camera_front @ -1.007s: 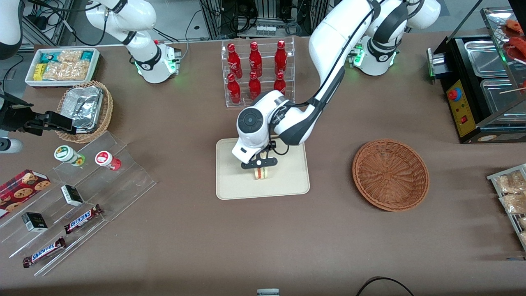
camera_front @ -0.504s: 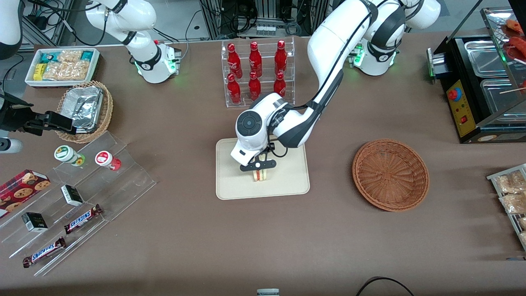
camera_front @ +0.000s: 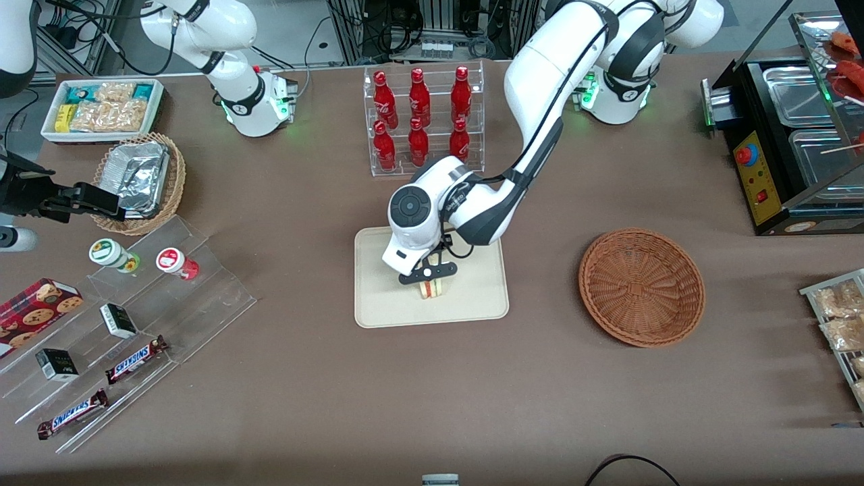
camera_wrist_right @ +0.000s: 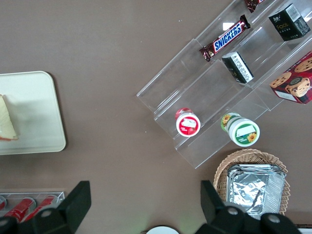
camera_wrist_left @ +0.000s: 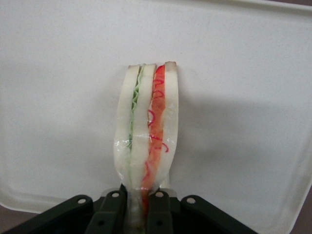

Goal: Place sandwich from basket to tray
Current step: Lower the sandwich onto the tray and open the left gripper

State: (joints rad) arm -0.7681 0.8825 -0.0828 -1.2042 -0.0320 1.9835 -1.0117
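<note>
Tool [camera_front: 426, 275]: on the working arm, above the middle of the tray, its fingers [camera_wrist_left: 113, 210] clenched on the narrow end of the sandwich.
Sandwich [camera_front: 433, 289]: a wedge of pale bread standing on edge on the tray, just nearer the front camera than the tool; in the wrist view [camera_wrist_left: 146, 129] the green filling layer and the red one run side by side along its cut face, and the pinched end sits between the two black finger blocks.
Tray [camera_front: 385, 297]: cream rectangle with rounded corners, flat on the brown surface [camera_front: 432, 398] at about the centre; its pale floor fills the wrist view [camera_wrist_left: 243, 97] around the sandwich.
Basket [camera_front: 641, 287]: round reddish-brown wicker bowl at 3 o'clock from the tray, well apart from it, toward the working arm's end; nothing shows inside it.
Bottle rack [camera_front: 424, 121]: clear stand with six red bottles, at 12 o'clock from the tray, farther from the front camera.
Tan wicker basket [camera_front: 174, 185]: holds a foil container, toward the parked arm's end, at about 10 o'clock from the tray.
Stepped clear display [camera_front: 202, 297]: at 9 o'clock from the tray, carrying two small lidded cups, small dark boxes and two Snickers bars [camera_front: 135, 359].
Snack box [camera_front: 101, 108]: white box of packaged snacks, at 12 o'clock from the tan wicker basket.
</note>
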